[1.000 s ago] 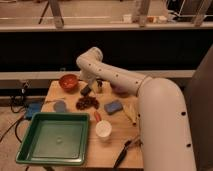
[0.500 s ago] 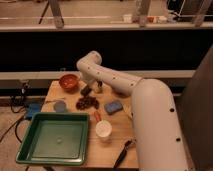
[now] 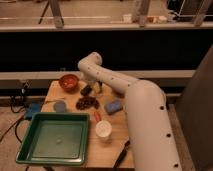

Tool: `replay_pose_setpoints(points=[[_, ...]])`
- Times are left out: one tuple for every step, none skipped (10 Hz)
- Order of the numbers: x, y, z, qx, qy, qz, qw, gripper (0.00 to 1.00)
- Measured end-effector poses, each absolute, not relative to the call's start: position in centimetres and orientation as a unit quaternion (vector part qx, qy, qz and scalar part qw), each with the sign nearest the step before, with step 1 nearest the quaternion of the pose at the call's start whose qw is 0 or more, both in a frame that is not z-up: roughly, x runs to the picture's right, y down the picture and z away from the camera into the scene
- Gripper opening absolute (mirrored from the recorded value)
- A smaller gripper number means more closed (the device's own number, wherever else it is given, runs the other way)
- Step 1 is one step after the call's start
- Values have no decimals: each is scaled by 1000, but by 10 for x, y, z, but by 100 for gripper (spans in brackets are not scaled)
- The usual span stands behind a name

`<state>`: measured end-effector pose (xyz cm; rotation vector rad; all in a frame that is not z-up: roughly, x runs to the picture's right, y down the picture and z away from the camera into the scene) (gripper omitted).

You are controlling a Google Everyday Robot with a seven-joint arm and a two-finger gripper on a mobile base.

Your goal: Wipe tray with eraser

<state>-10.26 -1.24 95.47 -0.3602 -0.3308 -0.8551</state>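
Observation:
The green tray (image 3: 52, 161) lies at the table's front left, with only a faint mark in its middle. A small dark oblong block, the eraser (image 3: 85, 91), lies at the back middle of the table. My gripper (image 3: 93, 88) hangs low over the table right beside the eraser, on its right. I cannot tell whether it touches the eraser. The arm reaches in from the right, over the table's right half.
An orange bowl (image 3: 68, 81) stands at the back left. A dark reddish cluster (image 3: 87, 103), a grey-blue disc (image 3: 60, 105), a blue sponge block (image 3: 113, 106), a white cup (image 3: 103, 130) and a black brush (image 3: 121, 154) are on the table.
The arm's thick forearm has shifted slightly to the left. The gripper stays low at the back middle of the table, by the dark block.

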Motion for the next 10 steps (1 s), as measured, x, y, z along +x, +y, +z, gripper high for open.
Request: replay_pose_setpoints(points=[[-103, -10, 960, -177, -159, -409, 881, 80], [-103, -9, 965, -182, -158, -407, 881, 80], [-103, -8, 969, -184, -158, -406, 881, 80], [-104, -7, 973, -187, -157, -407, 880, 80], [-106, -6, 976, -189, -157, -410, 879, 80], [-108, -6, 978, -191, -155, -412, 877, 80], [-110, -5, 980, -194, -153, -415, 876, 80], [-110, -5, 983, -196, -150, -418, 874, 80], [-111, -4, 985, -198, -148, -421, 873, 80], [-110, -2, 989, -200, -147, -422, 872, 80]])
